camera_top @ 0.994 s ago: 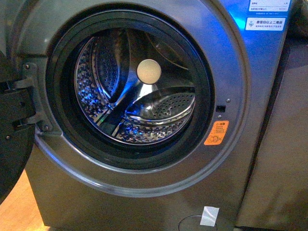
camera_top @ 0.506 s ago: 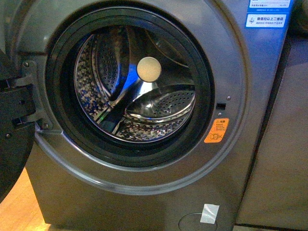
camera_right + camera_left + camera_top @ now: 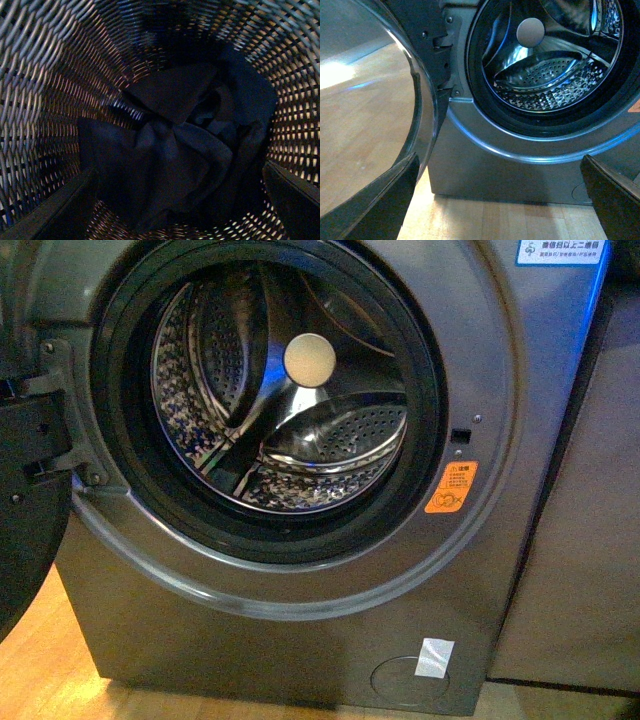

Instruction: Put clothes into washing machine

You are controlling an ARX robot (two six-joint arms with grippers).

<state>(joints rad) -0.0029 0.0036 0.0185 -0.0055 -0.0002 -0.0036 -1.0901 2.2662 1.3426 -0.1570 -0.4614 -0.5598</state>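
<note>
The washing machine [image 3: 480,570] is grey, and its round black-rimmed porthole stands open on an empty, shiny perforated drum [image 3: 300,430]. An orange sticker [image 3: 449,487] sits to the right of the opening. Neither arm shows in the front view. In the left wrist view my left gripper [image 3: 497,205] is open, low in front of the washing machine [image 3: 510,170], with only wooden floor between its fingers [image 3: 375,210]. In the right wrist view my right gripper [image 3: 175,210] is open above the clothes [image 3: 175,150], a crumpled dark navy heap at the bottom of a wicker basket [image 3: 45,75].
The machine's door [image 3: 30,500] hangs open on the left; its glass bowl [image 3: 365,100] fills the left wrist view beside the hinge. A plain grey panel [image 3: 580,540] stands right of the machine. Wooden floor [image 3: 40,660] lies in front. The basket's walls close round the right gripper.
In the front view the machine has slid upward in the picture, so more of its base and the floor shows. Blue reflections in the drum have faded.
</note>
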